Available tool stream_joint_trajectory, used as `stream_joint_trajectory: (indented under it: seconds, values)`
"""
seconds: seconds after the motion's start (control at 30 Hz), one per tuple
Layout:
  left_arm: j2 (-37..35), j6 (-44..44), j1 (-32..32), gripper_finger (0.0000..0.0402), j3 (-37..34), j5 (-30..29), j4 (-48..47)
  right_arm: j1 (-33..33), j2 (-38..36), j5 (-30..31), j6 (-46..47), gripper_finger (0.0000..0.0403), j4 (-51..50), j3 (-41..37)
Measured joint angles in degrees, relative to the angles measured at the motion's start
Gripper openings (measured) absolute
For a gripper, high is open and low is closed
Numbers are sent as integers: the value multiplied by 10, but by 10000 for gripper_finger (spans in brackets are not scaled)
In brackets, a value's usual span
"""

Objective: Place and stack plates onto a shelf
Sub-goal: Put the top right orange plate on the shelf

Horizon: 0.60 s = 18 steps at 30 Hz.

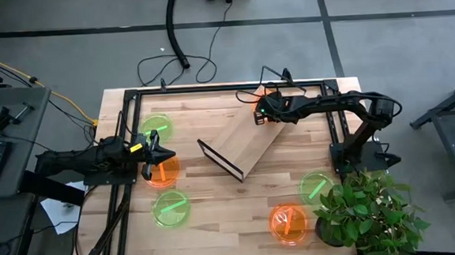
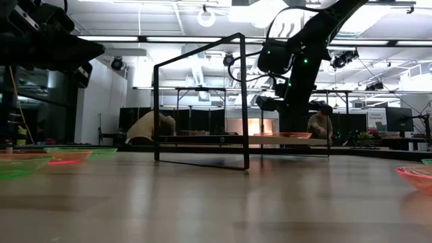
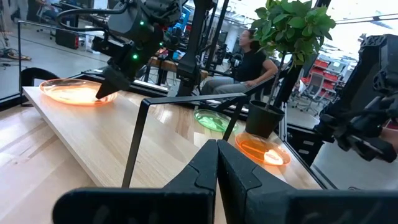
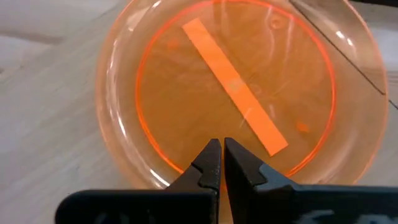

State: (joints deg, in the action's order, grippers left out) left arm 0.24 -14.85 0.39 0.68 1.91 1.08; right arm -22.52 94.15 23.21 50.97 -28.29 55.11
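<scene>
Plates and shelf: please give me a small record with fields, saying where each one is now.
shelf: diagonal, mid-table
orange plate: on the shelf's far end
right tool: shut on that plate's rim, it seems
left tool: shut, above second orange plate
also on table: three green plates, third orange plate

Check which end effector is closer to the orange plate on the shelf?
Right. The right end effector sits at the rim of the orange plate on the shelf; the left end effector is across the table, over another orange plate.
</scene>
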Motion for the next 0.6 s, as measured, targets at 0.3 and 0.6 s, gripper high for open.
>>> stream_joint_trajectory:
  seconds: [0.3,0.6]
  values:
    - [0,0,0,0,0,0,0,0,-1,-37,-33,0,-2,0]
    - [0,0,0,0,0,0,0,2,-2,-63,-35,0,-7,0]
